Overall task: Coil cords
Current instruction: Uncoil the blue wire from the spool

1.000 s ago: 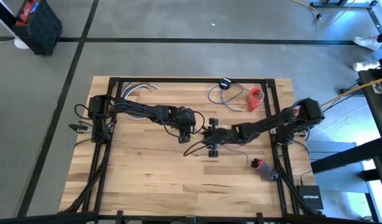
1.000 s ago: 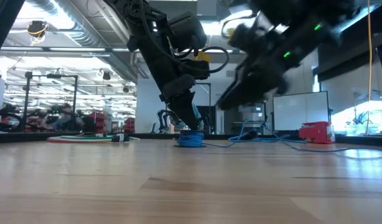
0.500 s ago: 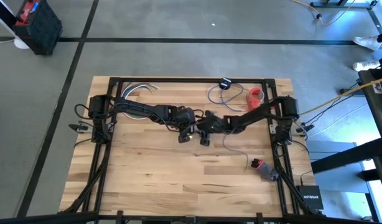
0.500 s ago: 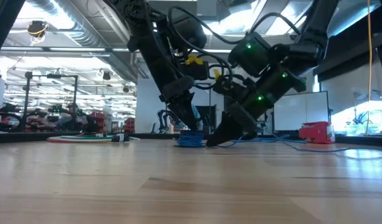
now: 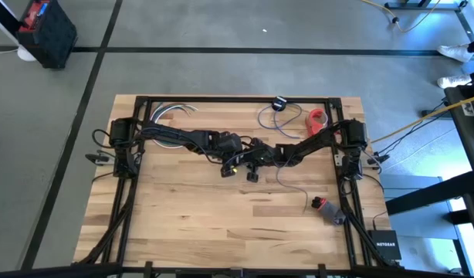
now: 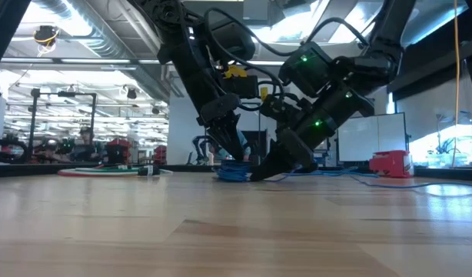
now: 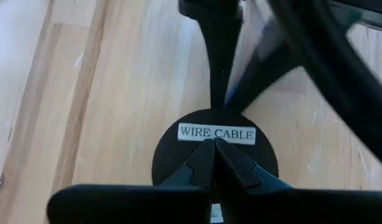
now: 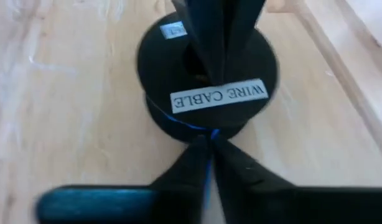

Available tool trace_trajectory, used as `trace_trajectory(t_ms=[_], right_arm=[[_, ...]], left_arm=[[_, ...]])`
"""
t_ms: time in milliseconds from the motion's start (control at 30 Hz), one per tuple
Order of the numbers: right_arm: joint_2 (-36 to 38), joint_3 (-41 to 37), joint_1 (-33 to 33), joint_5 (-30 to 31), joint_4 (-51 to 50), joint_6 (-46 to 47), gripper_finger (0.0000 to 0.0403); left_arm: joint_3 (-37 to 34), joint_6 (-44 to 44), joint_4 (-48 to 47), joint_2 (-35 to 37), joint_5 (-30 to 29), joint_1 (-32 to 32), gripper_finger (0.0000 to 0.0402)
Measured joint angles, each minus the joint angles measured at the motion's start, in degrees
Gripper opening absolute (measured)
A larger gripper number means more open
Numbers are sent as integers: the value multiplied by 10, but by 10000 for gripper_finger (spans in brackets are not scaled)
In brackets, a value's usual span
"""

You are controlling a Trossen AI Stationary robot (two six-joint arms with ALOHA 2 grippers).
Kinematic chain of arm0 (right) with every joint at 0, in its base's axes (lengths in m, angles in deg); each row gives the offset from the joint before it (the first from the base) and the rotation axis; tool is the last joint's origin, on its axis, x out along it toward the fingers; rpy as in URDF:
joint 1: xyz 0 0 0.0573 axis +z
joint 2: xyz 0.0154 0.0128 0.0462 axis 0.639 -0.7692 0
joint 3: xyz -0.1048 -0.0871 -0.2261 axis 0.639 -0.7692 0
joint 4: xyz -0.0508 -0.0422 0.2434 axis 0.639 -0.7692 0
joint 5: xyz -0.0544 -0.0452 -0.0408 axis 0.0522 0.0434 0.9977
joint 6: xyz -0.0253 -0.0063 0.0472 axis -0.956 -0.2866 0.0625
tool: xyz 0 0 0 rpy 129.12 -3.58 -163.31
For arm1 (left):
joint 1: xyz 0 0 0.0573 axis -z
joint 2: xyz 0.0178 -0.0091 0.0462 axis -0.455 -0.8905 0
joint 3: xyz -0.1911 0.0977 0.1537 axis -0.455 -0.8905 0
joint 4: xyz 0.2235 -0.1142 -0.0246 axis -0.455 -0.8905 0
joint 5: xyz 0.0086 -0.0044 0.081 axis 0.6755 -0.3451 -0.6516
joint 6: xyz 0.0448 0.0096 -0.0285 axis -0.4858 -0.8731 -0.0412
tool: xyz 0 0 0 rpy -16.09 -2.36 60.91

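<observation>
A black spool [image 7: 178,146] labelled WIRE CABLE lies flat near the table's middle, with blue cord [image 6: 236,171] wound around it. My left gripper [image 7: 213,144] stands shut on the spool's top. My right gripper [image 8: 207,144] is right beside the spool, on its right, shut on the thin blue cord. The cord's free length [image 5: 287,184] trails slack over the table toward the near right. In the high view both grippers [image 5: 231,166] [image 5: 252,167] meet over the spool. My left gripper presses its shut fingertips [image 7: 203,155] down on the spool's flat top just below the label [image 7: 216,132], coming from above at a slant. The spool lies flat on the table. My right gripper pinches the blue cord [image 8: 205,132] between its two fingertips where it leaves the spool's rim. The fingers slant down from the table's right, low over the wood. The cord behind them lies slack on the table.
A second loop of thin cord [image 5: 272,118] with a small black piece [image 5: 279,103] lies at the far edge, beside a red object [image 5: 318,122]. Pale cables [image 5: 171,112] curl at the far left. A red-and-black object [image 5: 323,206] sits near right.
My right gripper has come down to the table and moved toward the table's left and far edge, up to the spool. The arm has reached out with it. My left gripper and the spool have stayed in place.
</observation>
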Motion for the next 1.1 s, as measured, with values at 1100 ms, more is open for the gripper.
trace_trajectory(t_ms=[1100], right_arm=[[209,-6,151,169,-509,78,2]], left_arm=[[0,15,-37,0,0,0,4]])
